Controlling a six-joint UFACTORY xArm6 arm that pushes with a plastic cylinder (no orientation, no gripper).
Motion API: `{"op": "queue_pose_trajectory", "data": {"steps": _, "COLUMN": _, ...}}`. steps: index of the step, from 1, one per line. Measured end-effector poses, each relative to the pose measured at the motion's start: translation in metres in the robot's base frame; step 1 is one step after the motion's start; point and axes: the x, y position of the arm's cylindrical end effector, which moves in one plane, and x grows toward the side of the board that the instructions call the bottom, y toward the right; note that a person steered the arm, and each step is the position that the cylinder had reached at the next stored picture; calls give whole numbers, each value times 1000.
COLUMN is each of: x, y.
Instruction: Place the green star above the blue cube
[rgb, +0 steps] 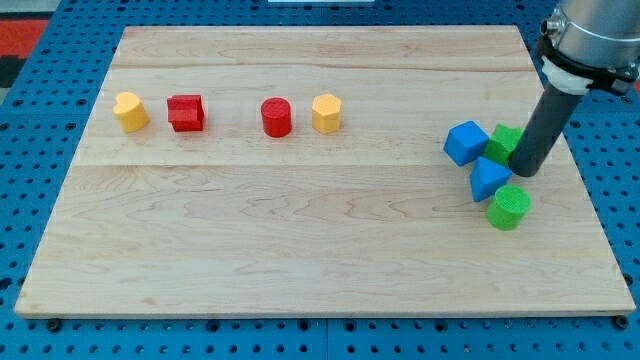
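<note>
A pale wooden board (300, 230) is lying on blue pegboard (40, 150). My tip (524, 172) is pressing against the green star (503, 141), just right of the blue cube (466, 142), above the blue triangular block (488, 179) and green cylinder (509, 206). Far left are sitting a yellow block (130, 111), red block (186, 113), red cylinder (277, 117) and yellow hexagonal block (326, 113).
</note>
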Motion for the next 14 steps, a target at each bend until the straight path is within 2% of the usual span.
{"op": "queue_pose_trajectory", "data": {"steps": 3, "x": -59, "y": 5}}
{"op": "queue_pose_trajectory", "data": {"steps": 4, "x": -67, "y": 24}}
{"op": "queue_pose_trajectory", "data": {"steps": 5, "x": -78, "y": 15}}
{"op": "queue_pose_trajectory", "data": {"steps": 7, "x": -82, "y": -9}}
{"op": "queue_pose_trajectory", "data": {"steps": 10, "x": -109, "y": -10}}
{"op": "queue_pose_trajectory", "data": {"steps": 14, "x": -108, "y": -38}}
